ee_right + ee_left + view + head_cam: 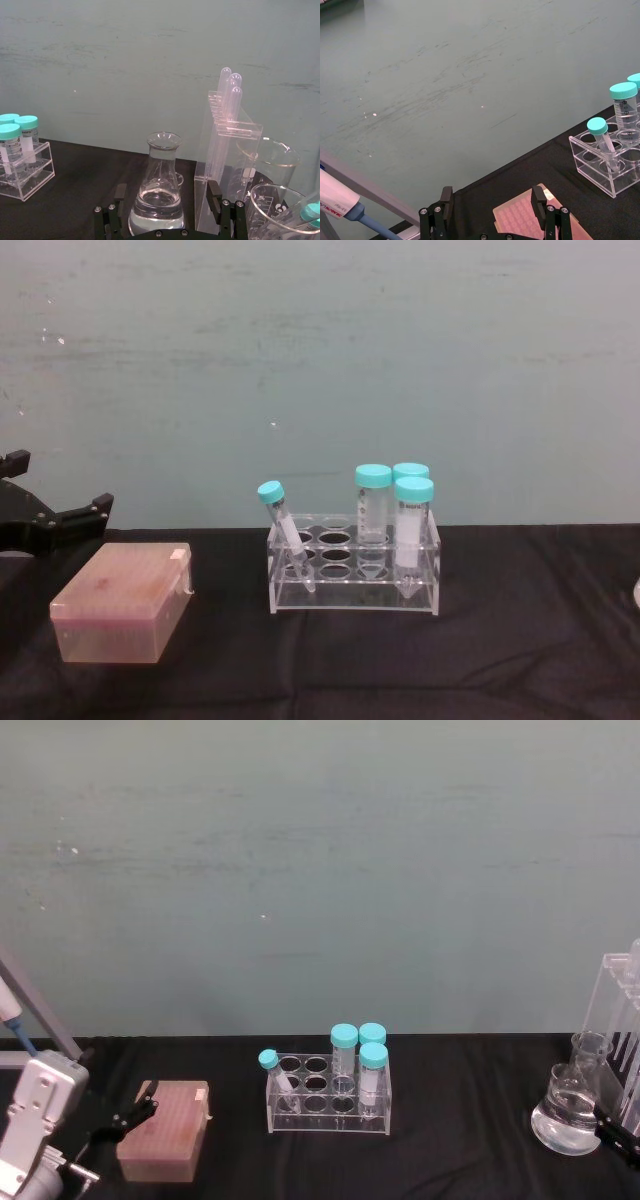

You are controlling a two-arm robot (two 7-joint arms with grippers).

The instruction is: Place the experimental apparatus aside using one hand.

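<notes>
The flask point(161, 187) of clear liquid stands at the table's right end, close to the clear stand point(227, 165) with its long tubes. My right gripper point(167, 210) sits just short of the flask, fingers apart with the belly between them. I'd close low and gently, then lift straight before moving sideways, so nothing slops or knocks the stand. My left gripper point(492, 207) waits open over the pink box point(163, 1132).

teal caps point(344, 1034), clear rack point(328, 1105), pink tip box point(164, 1130), black tablecloth point(470, 1120), clear flask point(161, 187).
</notes>
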